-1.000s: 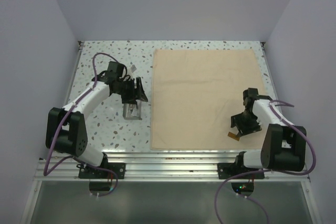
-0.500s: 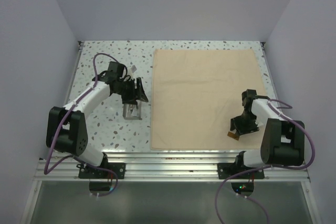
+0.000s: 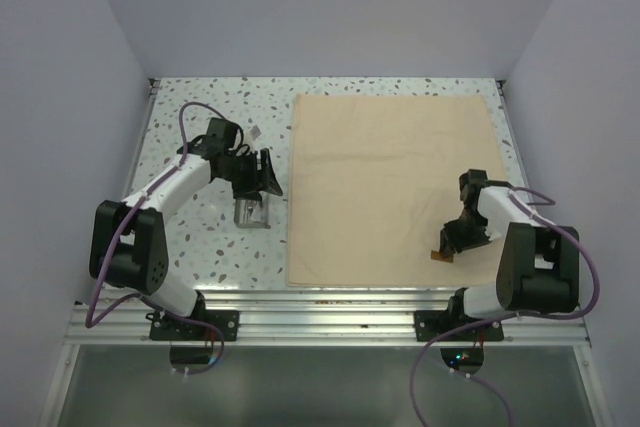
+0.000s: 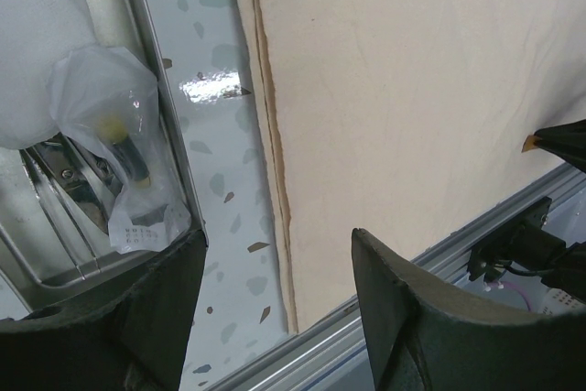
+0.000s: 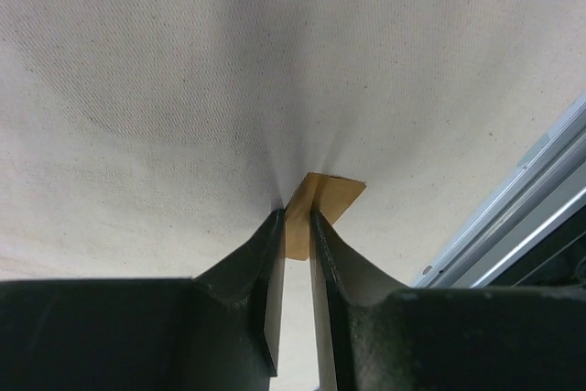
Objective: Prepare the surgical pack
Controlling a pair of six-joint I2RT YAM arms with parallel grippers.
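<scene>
Left arm (image 3: 165,187) stretched out, right arm (image 3: 512,209) folded close to its base.
Black two-finger left gripper (image 4: 279,299) gapes wide, holding nothing. Right gripper (image 5: 295,244) is tilted down, its fingers nearly closed on a small brown piece on the large plain tan cloth sheet (image 5: 183,61).

Tan cloth sheet (image 3: 390,182): large, plain, spread flat over right part of worktop (image 3: 200,107). Hemmed left edge straight. Near-right area nearly flat, small brown piece on it between fingers of right tool (image 5: 295,222). Grey metal tray (image 3: 243,222): small, rectangular, flat on worktop just left of sheet, apart from it. In tray: small packet (image 4: 124,157), clear wrap, printed label, yellow-and-black item inside, against rim on sheet side. White gauze (image 4: 37,52) at 1 end. Steel instruments (image 4: 64,180) underneath, type unclear.
</scene>
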